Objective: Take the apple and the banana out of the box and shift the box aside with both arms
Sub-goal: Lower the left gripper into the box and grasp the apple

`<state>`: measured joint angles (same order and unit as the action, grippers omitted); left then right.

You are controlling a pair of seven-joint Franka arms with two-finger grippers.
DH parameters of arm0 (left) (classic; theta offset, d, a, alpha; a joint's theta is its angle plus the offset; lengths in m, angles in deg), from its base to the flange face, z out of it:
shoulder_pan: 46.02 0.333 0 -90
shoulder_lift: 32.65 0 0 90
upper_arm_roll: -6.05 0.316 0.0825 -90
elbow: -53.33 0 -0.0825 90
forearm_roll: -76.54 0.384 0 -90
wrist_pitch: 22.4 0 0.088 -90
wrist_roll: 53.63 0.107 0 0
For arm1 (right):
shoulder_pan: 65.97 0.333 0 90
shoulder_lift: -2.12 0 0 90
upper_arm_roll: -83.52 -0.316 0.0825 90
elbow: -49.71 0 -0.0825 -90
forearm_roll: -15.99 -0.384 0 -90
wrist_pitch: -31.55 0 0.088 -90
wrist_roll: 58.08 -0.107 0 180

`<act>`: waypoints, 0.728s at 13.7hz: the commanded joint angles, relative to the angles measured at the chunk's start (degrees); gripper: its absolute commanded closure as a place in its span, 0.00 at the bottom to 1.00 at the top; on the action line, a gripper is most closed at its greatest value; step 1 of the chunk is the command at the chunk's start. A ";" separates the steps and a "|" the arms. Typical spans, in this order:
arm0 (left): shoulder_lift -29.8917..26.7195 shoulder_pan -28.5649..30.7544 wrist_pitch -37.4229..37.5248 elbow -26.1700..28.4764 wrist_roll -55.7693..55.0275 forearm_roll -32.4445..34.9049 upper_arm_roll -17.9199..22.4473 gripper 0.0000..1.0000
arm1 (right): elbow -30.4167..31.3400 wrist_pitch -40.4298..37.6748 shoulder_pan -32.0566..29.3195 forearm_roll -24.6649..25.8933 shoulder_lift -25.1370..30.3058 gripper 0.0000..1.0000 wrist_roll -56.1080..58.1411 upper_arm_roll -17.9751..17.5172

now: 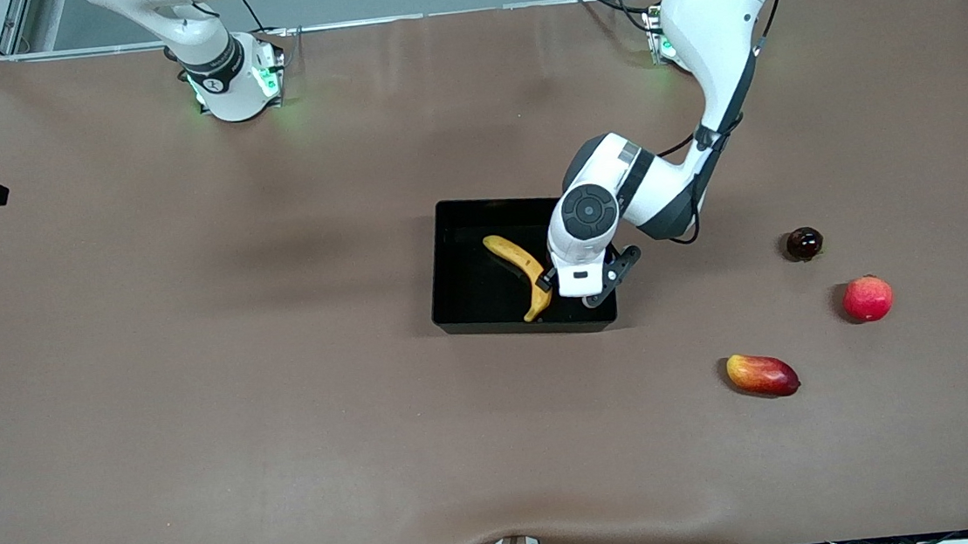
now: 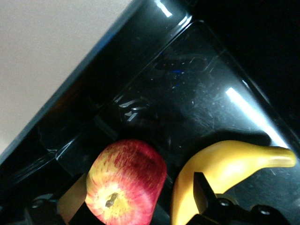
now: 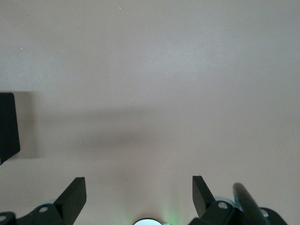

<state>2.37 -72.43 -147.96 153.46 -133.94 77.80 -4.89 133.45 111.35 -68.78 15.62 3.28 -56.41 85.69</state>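
The black box (image 1: 457, 265) sits mid-table, and the yellow banana (image 1: 521, 270) lies inside it. My left gripper (image 1: 582, 294) reaches down into the box at its end toward the left arm. In the left wrist view the red apple with yellow streaks (image 2: 126, 185) rests on the box floor (image 2: 187, 93) between my left gripper's (image 2: 138, 190) open fingers, beside the banana (image 2: 229, 164). One finger (image 2: 204, 192) stands clear of the apple. The apple is hidden under the hand in the front view. My right gripper (image 3: 139, 192) is open and empty over bare table; that arm waits near its base (image 1: 235, 83).
Toward the left arm's end of the table lie a dark round fruit (image 1: 804, 243), a larger pink-red round fruit (image 1: 867, 298) and a red-yellow mango (image 1: 762, 375). A black corner (image 3: 7, 124) shows at the edge of the right wrist view.
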 commanded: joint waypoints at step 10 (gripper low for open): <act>0.31 -1.19 4.97 -1.68 -1.52 1.38 0.66 1.00 | -0.95 -0.35 -1.23 -0.51 -0.54 0.00 0.71 -0.68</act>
<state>2.46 -72.87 -143.80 153.29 -134.28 77.84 -4.77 133.45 111.35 -68.78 15.62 3.22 -56.41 85.69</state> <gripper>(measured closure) 0.247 0.000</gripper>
